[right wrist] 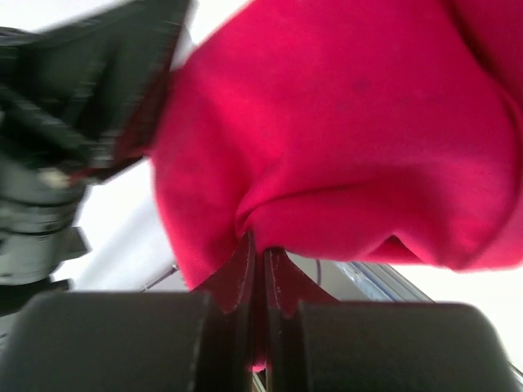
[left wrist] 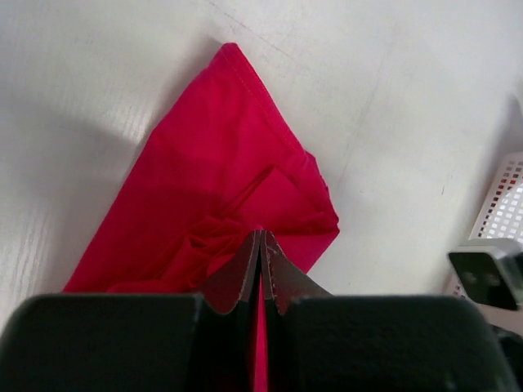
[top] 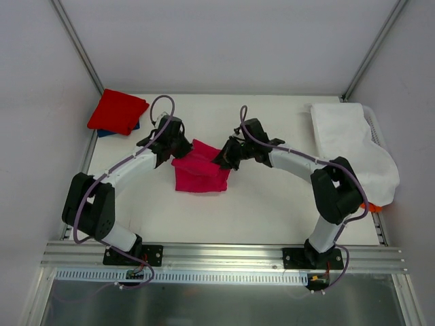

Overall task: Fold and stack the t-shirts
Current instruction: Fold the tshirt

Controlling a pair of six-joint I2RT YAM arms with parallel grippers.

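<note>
The crimson-pink t-shirt point(top: 199, 170) is partly folded at the table's middle. My left gripper point(top: 171, 148) is shut on its left far edge, pinching cloth point(left wrist: 221, 204) between the fingertips. My right gripper point(top: 226, 155) is shut on its right far edge, and the cloth point(right wrist: 343, 139) hangs in front of that camera, lifted. No neck tag shows. The brighter red t-shirt point(top: 117, 111) lies folded at the far left corner, on top of the blue t-shirt point(top: 107, 132), of which only an edge shows.
A white cloth point(top: 353, 146) drapes over a white basket point(top: 372, 122) at the right edge; the basket's mesh also shows in the left wrist view point(left wrist: 507, 208). Metal frame posts stand at the back corners. An orange object point(top: 370, 206) peeks out under the white cloth.
</note>
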